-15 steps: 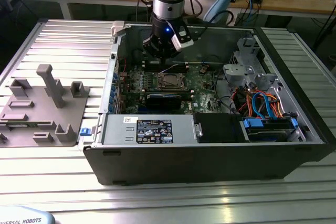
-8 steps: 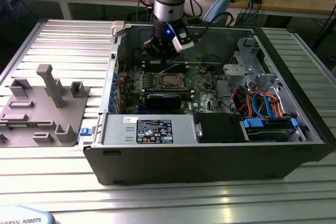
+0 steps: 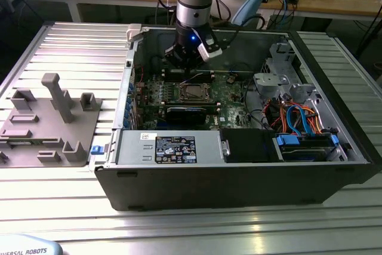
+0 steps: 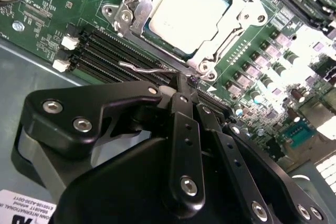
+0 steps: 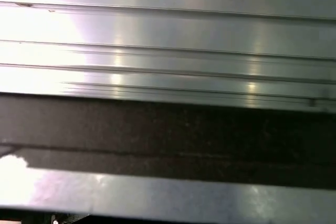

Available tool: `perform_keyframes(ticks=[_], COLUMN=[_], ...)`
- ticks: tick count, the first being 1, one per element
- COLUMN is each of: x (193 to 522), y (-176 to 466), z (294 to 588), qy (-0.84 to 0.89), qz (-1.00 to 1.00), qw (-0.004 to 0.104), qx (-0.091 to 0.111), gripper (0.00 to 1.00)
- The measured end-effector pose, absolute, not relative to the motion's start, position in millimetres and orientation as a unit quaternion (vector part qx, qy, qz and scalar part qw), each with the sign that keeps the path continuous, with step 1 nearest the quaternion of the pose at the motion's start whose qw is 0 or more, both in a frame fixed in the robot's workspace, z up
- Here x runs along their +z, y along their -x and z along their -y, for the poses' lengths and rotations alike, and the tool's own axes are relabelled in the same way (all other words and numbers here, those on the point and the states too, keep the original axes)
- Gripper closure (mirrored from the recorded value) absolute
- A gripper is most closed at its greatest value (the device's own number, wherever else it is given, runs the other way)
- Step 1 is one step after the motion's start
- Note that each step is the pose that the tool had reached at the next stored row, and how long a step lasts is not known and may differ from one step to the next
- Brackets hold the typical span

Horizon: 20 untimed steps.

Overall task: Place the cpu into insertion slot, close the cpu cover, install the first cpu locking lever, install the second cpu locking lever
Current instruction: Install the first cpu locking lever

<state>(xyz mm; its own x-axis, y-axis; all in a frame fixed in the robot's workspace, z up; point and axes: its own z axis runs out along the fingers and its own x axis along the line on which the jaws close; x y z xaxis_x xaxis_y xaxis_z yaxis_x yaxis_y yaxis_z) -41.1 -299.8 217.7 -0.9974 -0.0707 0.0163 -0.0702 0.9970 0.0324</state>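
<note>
Arm vertical, gripper [image 4: 181,85] pointing down, fingers pinched together at tips.

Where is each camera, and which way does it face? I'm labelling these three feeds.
Exterior view: off the arm, raised, looking down into the open computer case on the ribbed table; the arm and its hand hang over the cpu.
Second wrist view: on the arm, looking past the hand at the cpu under the cpu cover.
First wrist view: on the arm, facing ribbed metal.
Shared: exterior and second wrist views both show hand and cpu.
</note>
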Motion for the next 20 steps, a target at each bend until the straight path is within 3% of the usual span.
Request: perform_keyframes(ticks=[20], x=[207.1], y=[20.9], z=[299.7], qy=[-0.049], qz=[0.999], qw=[0.010], qx=[-0.015], gripper=[0.89])
